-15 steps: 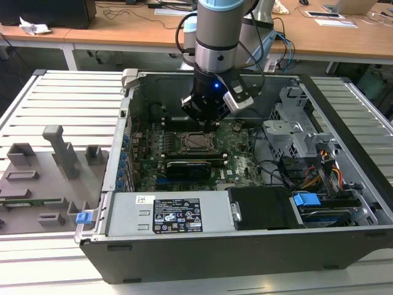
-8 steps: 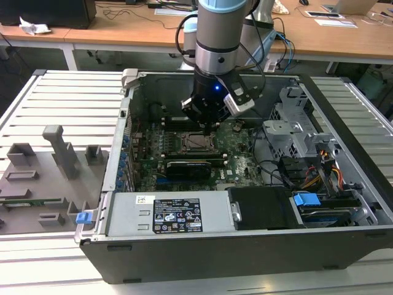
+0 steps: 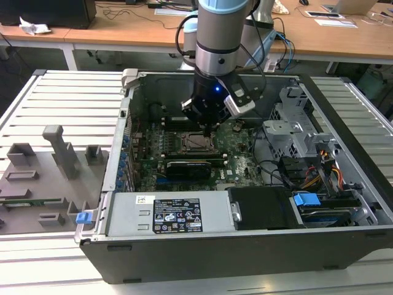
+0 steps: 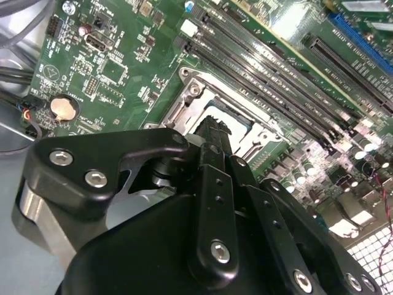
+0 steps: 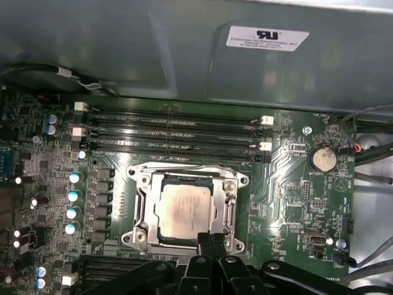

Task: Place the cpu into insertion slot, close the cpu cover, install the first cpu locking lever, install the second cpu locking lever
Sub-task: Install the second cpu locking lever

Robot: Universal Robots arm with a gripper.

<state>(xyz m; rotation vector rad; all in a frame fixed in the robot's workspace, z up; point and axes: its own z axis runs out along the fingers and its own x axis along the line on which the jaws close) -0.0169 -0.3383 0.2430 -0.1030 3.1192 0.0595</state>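
A pale ribbed metal surface (image 3: 67, 104) spreads across the exterior view. At twelve o'clock stand light wooden desks (image 3: 123, 27) strewn with cables and papers (image 3: 334, 18). At nine o'clock sits a grey fixture tray (image 3: 37, 184).

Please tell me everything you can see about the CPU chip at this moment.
The CPU chip is a small flat square with a pale silver-grey, metal-looking top that has a dull shine. In the first wrist view it lies level inside the socket on the green board, and the silver cover frame lies around its edges, leaving the top exposed through the square opening. The black tool hangs right at the chip's near edge; whether it touches the chip cannot be told.
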